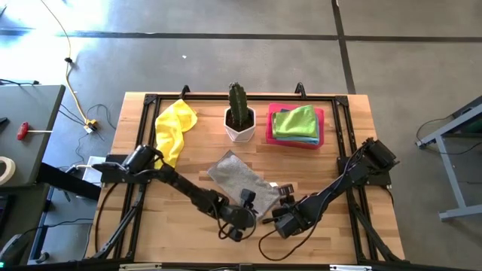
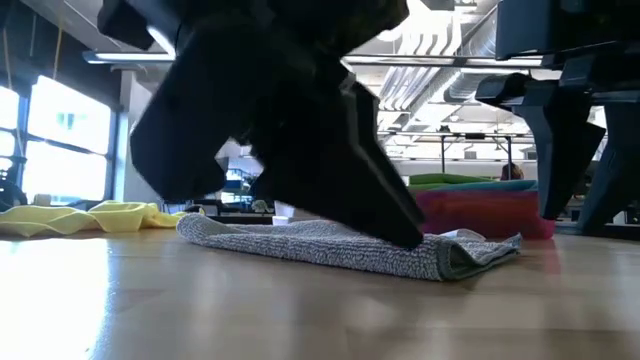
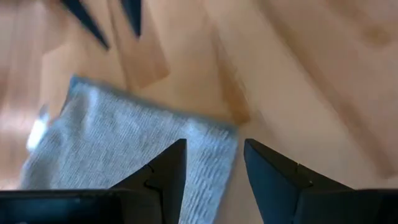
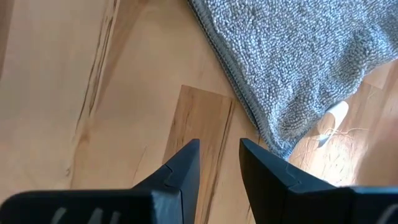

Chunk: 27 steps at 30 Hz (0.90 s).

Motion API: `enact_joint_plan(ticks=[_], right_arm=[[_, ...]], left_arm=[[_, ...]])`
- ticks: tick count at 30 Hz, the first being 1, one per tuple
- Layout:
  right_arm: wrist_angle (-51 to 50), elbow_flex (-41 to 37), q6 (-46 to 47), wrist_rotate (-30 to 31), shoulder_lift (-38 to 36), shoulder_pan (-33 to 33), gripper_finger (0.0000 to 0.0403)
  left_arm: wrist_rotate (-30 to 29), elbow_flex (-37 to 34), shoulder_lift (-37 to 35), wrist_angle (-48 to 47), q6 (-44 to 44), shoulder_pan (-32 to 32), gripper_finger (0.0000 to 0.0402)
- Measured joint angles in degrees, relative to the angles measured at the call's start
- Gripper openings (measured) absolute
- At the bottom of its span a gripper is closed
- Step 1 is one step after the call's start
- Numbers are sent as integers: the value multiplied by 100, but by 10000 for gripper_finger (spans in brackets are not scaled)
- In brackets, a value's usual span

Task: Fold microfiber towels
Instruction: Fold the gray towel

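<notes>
A grey microfiber towel (image 1: 239,179) lies folded flat on the wooden table's middle; it also shows in the low view (image 2: 330,246). My left gripper (image 1: 248,200) is open, low over the towel's near corner (image 3: 211,134), with one finger above the cloth and one above bare wood. My right gripper (image 1: 285,194) is open by a small gap (image 4: 219,163) over bare wood, just beside another corner of the towel (image 4: 280,144). A yellow towel (image 1: 175,125) lies crumpled at the far left. Green and light blue towels (image 1: 295,120) lie folded on the pink tray (image 1: 320,139). My left gripper stands with its open fingers at the grey towel's near corner (image 3: 217,149), slanting down from the near side. Whether the fingers (image 3: 165,171) touch the cloth I cannot tell.
A cactus in a white pot (image 1: 240,114) stands at the far middle between the yellow towel and the pink tray. A black frame (image 1: 226,98) runs around the table's edges. Bare wood lies to the near left (image 1: 166,218) and near right (image 1: 331,222).
</notes>
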Motion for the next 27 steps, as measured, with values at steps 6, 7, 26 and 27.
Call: enact_joint_plan(ticks=[6,7,26,27], right_arm=[[42,-4,13,-14,0,0,105],[64,-4,11,-14,0,0,105],[1331,-4,-298,542,2,74,105],[1501,-4,-349,549,2,93,105]], left_arm=[[97,5,286,329,42,85,152],[16,9,282,321,42,95,152],[200,-3,24,-164,-608,160,12],[124,0,-40,-150,-652,160,7]])
